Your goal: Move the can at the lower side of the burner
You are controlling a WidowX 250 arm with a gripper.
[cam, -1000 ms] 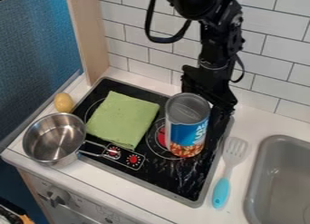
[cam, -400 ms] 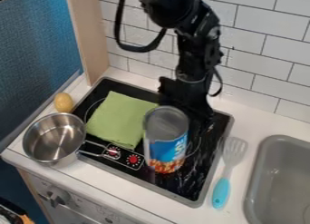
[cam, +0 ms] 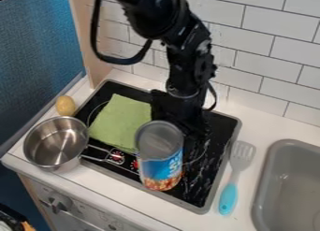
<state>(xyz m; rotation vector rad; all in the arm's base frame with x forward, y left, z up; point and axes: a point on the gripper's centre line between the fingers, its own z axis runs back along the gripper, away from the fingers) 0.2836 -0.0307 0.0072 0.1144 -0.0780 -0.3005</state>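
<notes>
**Can (cam: pixel 160 155) at the lower part of the stovetop (cam: pixel 203 195), gripper (cam: pixel 187 125) half lost behind it**

The can stands upright, its grey metal end up and its label blue above a band of beans. Its base lies over the front part of the black stovetop, near the lower edge; whether it touches the surface or hangs just over it cannot be made out. Behind the can, the black gripper merges with the dark glass and is partly covered by the can, so I cannot tell whether it is spread, pressed together or pinching the can. The black arm (cam: pixel 181 61) above it is cut off by the top edge.

Part of a burner ring (cam: pixel 203 153) shows to the right of the can; the rest is hidden. On the left, the can covers much of one red knob (cam: pixel 135 164), while the other red knob (cam: pixel 117 156) is in plain sight. A folded green cloth (cam: pixel 119 122) lies just up and left of the can, on the stovetop.

Farther left, a steel saucepan (cam: pixel 56 143) sits with its handle over the stovetop's edge, and a potato (cam: pixel 65 105) lies above it. To the right is a slotted spatula (cam: pixel 234 176) with a blue handle, then a grey sink (cam: pixel 267 178), cut off by the right and bottom edges.
</notes>
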